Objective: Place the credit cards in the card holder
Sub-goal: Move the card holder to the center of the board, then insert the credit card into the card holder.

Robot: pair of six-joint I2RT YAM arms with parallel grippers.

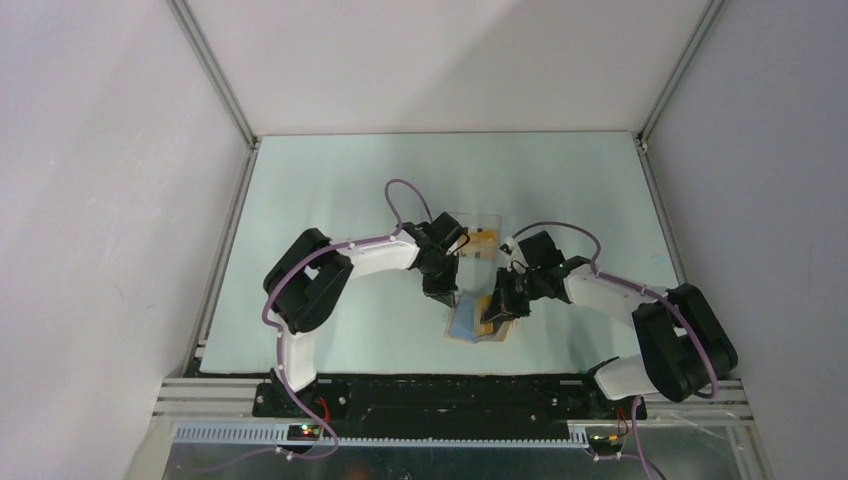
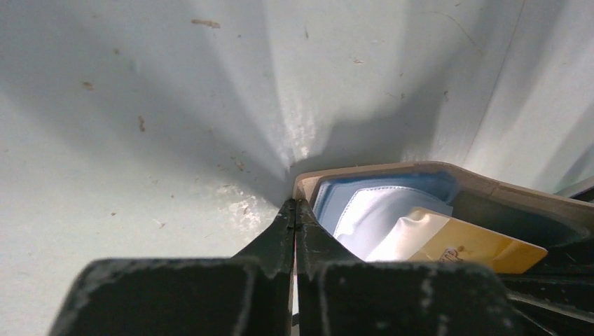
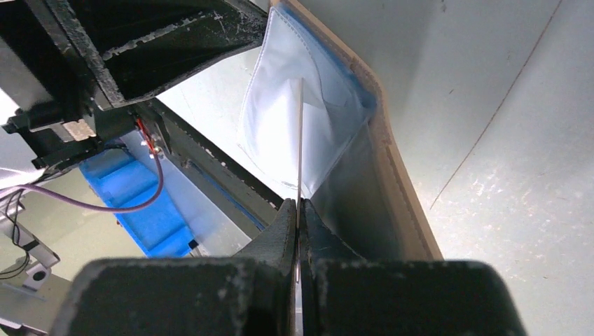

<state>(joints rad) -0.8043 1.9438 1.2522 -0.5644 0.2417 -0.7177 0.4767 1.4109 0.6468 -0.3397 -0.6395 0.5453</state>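
On table (image 1: 350,200), left tool (image 2: 295,204) pinches one card holder (image 2: 490,185); right tool (image 3: 297,204), one credit card (image 2: 476,245).

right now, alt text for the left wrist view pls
The left gripper, shut, pinches the corner of the open tan card holder on a pale green table. An orange-yellow credit card sits partly inside its light blue pocket.

2 black-and-white arms (image 1: 372,258), purple cables (image 1: 398,192)

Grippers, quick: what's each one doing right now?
Left gripper: closed, pinching the edge of the card holder.
Right gripper: closed on a credit card, poking it into the holder's pocket.
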